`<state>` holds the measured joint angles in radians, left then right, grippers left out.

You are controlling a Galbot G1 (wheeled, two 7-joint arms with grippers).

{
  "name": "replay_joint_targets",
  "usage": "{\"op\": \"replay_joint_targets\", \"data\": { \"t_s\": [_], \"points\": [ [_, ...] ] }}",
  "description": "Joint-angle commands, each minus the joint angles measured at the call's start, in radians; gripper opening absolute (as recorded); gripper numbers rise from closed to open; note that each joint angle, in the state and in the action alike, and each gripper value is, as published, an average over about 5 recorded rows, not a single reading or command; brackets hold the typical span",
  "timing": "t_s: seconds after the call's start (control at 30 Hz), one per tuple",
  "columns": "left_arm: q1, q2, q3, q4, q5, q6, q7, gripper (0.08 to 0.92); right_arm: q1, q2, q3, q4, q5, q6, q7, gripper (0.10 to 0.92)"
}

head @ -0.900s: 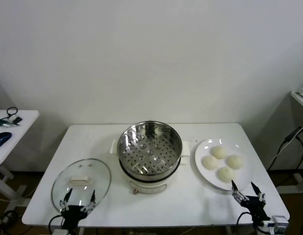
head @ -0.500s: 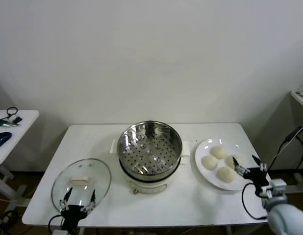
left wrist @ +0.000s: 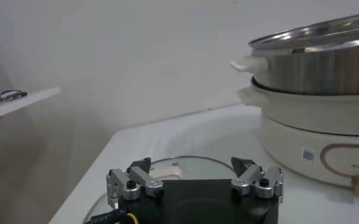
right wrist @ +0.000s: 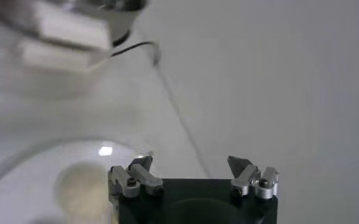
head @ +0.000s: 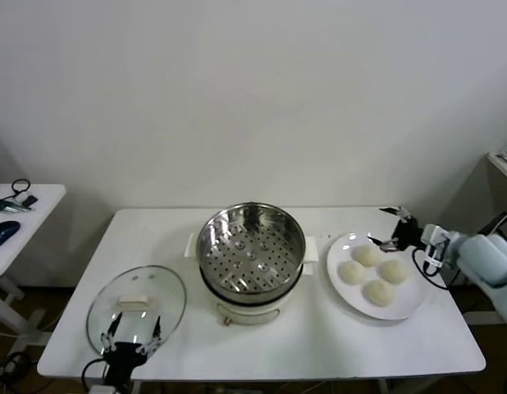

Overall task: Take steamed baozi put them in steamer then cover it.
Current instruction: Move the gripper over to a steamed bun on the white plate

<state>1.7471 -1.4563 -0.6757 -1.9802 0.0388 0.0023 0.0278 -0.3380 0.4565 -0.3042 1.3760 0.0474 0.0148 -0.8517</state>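
Four cream-white baozi [head: 367,255] lie on a white plate [head: 409,302] at the right of the table. The steel steamer [head: 250,250] stands uncovered in the middle on its white base; its perforated tray holds nothing. It also shows in the left wrist view [left wrist: 316,67]. The glass cover [head: 136,306] lies flat at the front left. My right gripper [head: 390,228] is open and empty, well above the plate's far edge. In the right wrist view [right wrist: 190,165] one baozi [right wrist: 78,182] shows. My left gripper [head: 130,335] is open at the cover's near edge [left wrist: 194,170].
A small side table [head: 24,215] with a blue mouse [head: 2,234] and cables stands at the far left. A shelf edge [head: 504,160] and a hanging cable [head: 483,234] are at the far right. Bare white tabletop lies in front of the steamer.
My right gripper rose from the table's front right edge and swung across the plate to its far edge. The left arm, cover, steamer and baozi have not moved.
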Motion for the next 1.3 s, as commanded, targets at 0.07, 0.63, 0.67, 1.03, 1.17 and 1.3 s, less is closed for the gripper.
{"op": "replay_joint_targets", "data": {
  "t_s": [0.07, 0.63, 0.67, 1.03, 1.17, 1.3],
  "points": [
    [-0.005, -0.001, 0.002, 0.004, 0.005, 0.000, 0.003, 0.823, 0.728, 0.061, -0.705, -0.317, -0.069, 0.165, -0.418, 0.823],
    [-0.028, -0.027, -0.005, 0.000, 0.006, 0.011, 0.011, 0.823, 0.540, 0.507, -0.650, -0.777, -0.105, 0.141, -0.374, 0.823],
    [-0.029, -0.030, -0.006, 0.001, 0.005, 0.012, 0.011, 0.823, 0.527, 0.518, -0.637, -0.798, -0.129, 0.144, -0.371, 0.823],
    [-0.033, -0.041, -0.010, 0.023, 0.003, 0.010, 0.009, 0.823, 0.439, 0.609, -0.540, -0.904, -0.176, 0.126, -0.313, 0.823],
    [-0.037, -0.047, -0.008, 0.026, 0.005, 0.011, 0.009, 0.823, 0.431, 0.636, -0.514, -0.936, -0.184, 0.122, -0.296, 0.823],
    [-0.037, -0.048, -0.007, 0.027, 0.005, 0.010, 0.008, 0.823, 0.433, 0.652, -0.504, -0.958, -0.211, 0.124, -0.294, 0.823]
  ]
}}
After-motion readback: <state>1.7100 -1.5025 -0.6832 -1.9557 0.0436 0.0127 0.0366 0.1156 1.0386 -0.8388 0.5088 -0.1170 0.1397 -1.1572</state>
